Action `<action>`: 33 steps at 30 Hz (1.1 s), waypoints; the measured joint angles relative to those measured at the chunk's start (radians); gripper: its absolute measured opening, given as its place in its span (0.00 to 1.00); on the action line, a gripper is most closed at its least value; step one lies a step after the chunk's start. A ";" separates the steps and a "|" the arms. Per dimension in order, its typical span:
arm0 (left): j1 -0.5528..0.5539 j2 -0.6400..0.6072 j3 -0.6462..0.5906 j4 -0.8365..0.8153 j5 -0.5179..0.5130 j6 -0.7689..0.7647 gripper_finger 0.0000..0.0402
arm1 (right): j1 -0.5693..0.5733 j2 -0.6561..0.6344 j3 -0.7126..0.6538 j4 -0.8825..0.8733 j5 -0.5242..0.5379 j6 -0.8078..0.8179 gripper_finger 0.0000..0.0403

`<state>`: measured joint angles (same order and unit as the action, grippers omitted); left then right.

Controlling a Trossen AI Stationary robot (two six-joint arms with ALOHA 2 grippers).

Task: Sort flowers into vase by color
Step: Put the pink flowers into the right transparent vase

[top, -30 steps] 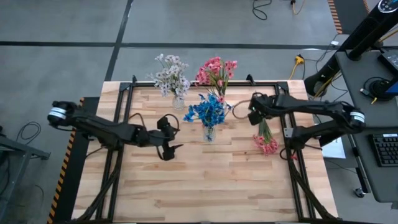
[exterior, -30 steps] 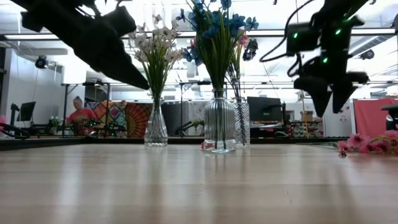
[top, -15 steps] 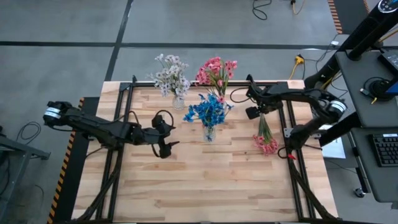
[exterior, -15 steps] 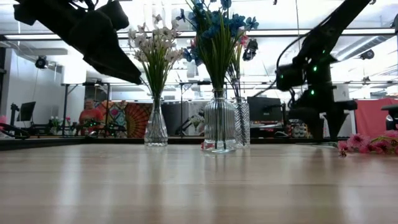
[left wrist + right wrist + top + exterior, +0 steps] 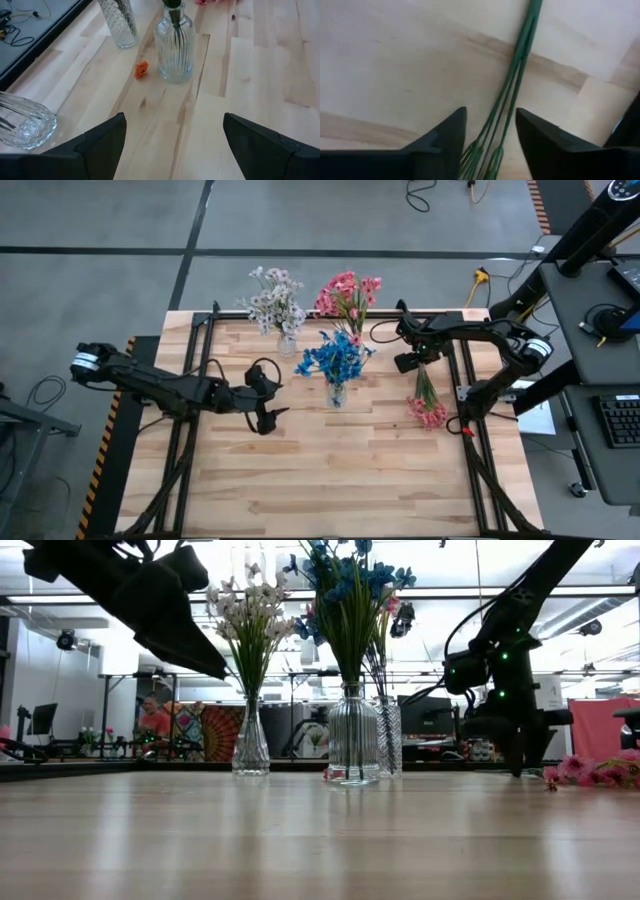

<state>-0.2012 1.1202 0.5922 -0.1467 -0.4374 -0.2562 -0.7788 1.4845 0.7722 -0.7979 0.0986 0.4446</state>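
Wooden table, right gripper astride stems

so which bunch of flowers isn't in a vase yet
The pink spray lying flat on the table by its right edge, stems between the right claw fingers. The white, blue and other pink bunches stand in vases.

three vases stood near the desk far edge: one vase far-left, a second vase to its right, a third vase nearer, between and in front of them, each with flowers in it. a loose spray lay flat on the desk right of the vases, stems toward the far edge. right pincer sat over those stems, straddling them. left pincer hung left of the front vase, well apart.
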 joint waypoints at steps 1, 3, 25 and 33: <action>0.000 0.003 0.000 0.000 0.000 0.000 0.78 | 0.000 -0.004 -0.001 -0.001 -0.005 0.000 0.39; 0.000 0.009 0.000 0.000 0.000 0.000 0.78 | 0.001 -0.007 -0.002 -0.005 -0.014 0.000 0.31; -0.015 0.022 0.048 0.015 0.029 0.075 0.71 | 0.006 -0.244 -0.004 -0.017 0.054 0.079 0.03; -0.028 0.018 0.161 -0.066 0.036 0.137 0.68 | 0.075 -0.637 -0.004 0.007 0.099 0.107 0.03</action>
<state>-0.2289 1.1385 0.7536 -0.2132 -0.4014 -0.1192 -0.7036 0.8478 0.7685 -0.7909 0.1972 0.5515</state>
